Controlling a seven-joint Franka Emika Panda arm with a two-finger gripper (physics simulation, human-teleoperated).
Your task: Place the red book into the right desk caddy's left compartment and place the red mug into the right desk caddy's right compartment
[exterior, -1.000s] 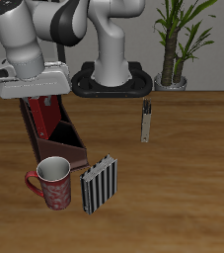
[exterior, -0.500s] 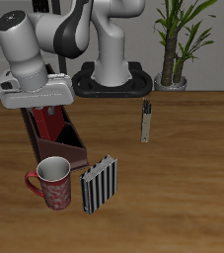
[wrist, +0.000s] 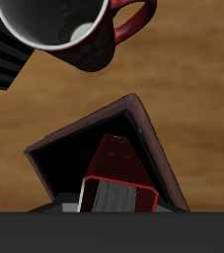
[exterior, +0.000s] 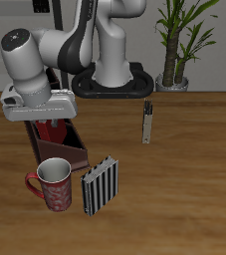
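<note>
My gripper (exterior: 51,120) is shut on the red book (exterior: 53,129) and holds it upright, with its lower end down inside the right desk caddy (exterior: 73,151). In the wrist view the dark-red book (wrist: 116,163) with pale page edges sits between the caddy's maroon walls (wrist: 155,158). I cannot tell which section it is in. The red mug (exterior: 53,184) stands upright on the table just in front of the caddy, nearer the table's front edge. It also shows in the wrist view (wrist: 64,30), grey inside, handle outward.
A black-and-white striped book (exterior: 100,185) stands beside the mug and also shows in the wrist view (wrist: 0,54). A thin pale grey upright item stands farther back. A potted plant (exterior: 174,45) and the robot base (exterior: 113,80) are at the table's back.
The gripper has come down with the red book, which now sits lower inside the caddy. The mug and striped book have not moved.
</note>
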